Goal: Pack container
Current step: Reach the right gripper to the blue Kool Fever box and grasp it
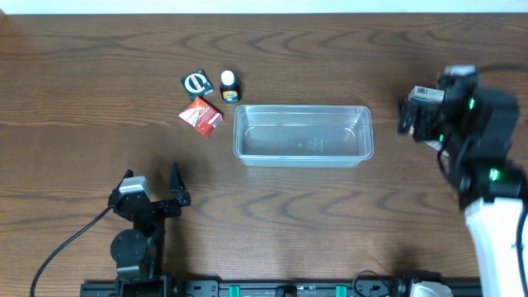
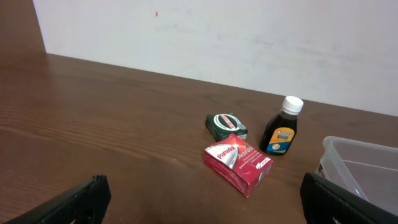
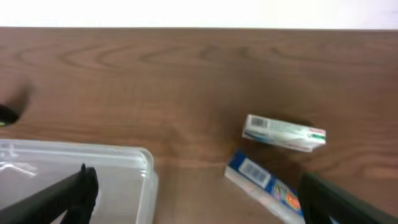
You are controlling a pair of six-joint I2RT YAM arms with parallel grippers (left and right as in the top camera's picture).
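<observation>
Container position: we find the clear, see-through plastic rectangular tub [image 1: 301, 134] standing upright near the middle of the brown wood-grain worktop [image 1: 82, 58], its long side running left to right.

Three small items lie grouped near the tub's far left corner, apart from its rim:
- a green square packet with a white ring mark [image 1: 195, 82]
- a dark bottle with a white cap [image 1: 228, 87], upright, just beside the green packet
- a red cardboard carton with white print [image 1: 201, 115], lying flat nearer to us than the other two

The left hand [image 1: 153, 183] sits by the near edge, well apart from that group. Its fingers are spread wide with nothing between them.

The right hand [image 3: 196, 182] hangs beyond the tub's right end, fingers likewise spread and empty. Its wrist view shows a white and green box [image 3: 283, 133] and a blue and white packet [image 3: 264, 183] just beside each other on the worktop. The view is blurred, so we cannot tell whether they touch.
</observation>
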